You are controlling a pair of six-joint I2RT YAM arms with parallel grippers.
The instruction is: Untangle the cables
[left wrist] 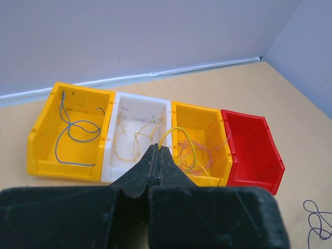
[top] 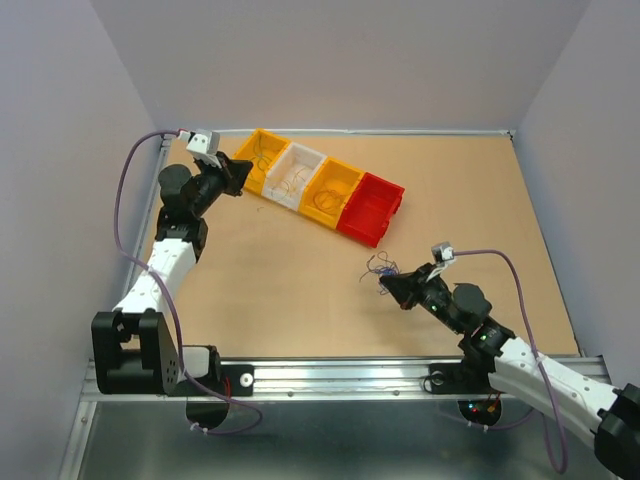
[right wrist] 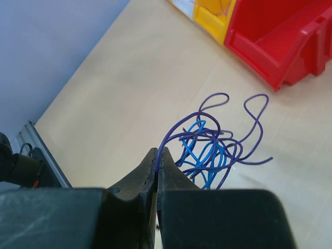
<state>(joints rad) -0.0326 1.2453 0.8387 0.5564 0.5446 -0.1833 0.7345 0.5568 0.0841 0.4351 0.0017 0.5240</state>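
Observation:
The tangled cables (right wrist: 212,148) are a small bunch of blue and purple wires held up off the table in front of the red bin (right wrist: 270,39). They also show in the top view (top: 380,266) and at the left wrist view's lower right (left wrist: 316,220). My right gripper (right wrist: 157,151) is shut on a purple wire (right wrist: 176,129) that rises from the bunch. My left gripper (left wrist: 157,148) is shut on a yellow wire (left wrist: 179,128). That wire arcs over and hangs free. In the top view the left gripper (top: 240,172) is at the bin row and the right gripper (top: 385,285) is beside the bunch.
Several bins stand in a row at the back. The yellow bin (left wrist: 62,167) holds blue wires, the white bin (left wrist: 118,174) yellow wires, the third bin pink wires, and the red bin (left wrist: 254,179) nothing. Walls enclose the table's left, back and right.

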